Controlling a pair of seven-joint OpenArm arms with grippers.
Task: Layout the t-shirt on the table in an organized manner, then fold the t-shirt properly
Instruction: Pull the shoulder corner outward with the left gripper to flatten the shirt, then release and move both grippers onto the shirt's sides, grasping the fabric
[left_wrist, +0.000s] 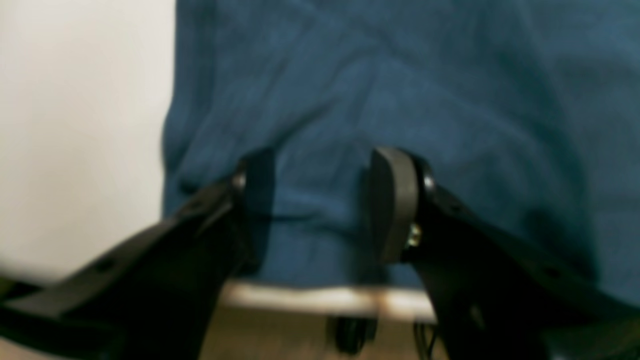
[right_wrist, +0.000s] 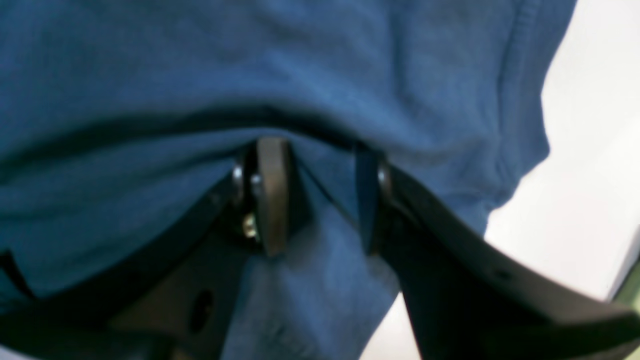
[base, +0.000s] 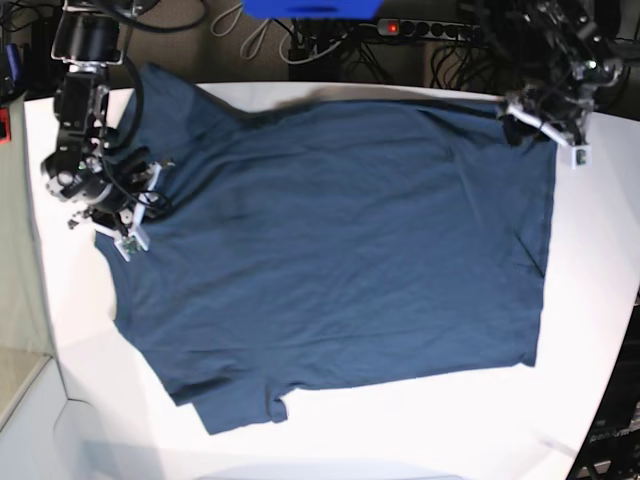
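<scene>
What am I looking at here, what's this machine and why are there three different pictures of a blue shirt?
It is a robot with two arms. The overhead picture shows a white table with a navy t-shirt spread nearly flat on it. The other two pictures come from cameras on each arm's wrist, looking past its own pincer. The left end effector sits at the shirt's corner near the table edge; the right end effector is at the shirt's opposite side. Both have cloth below their fingers, and a gap shows, so neither is gripping it.

Bare table (base: 420, 420) open from 4 to 7 o'clock. T-shirt (base: 340, 240) covers centre. Arms obstruct at 10 and 2 o'clock; cables (base: 330, 55) crowd 12.
</scene>
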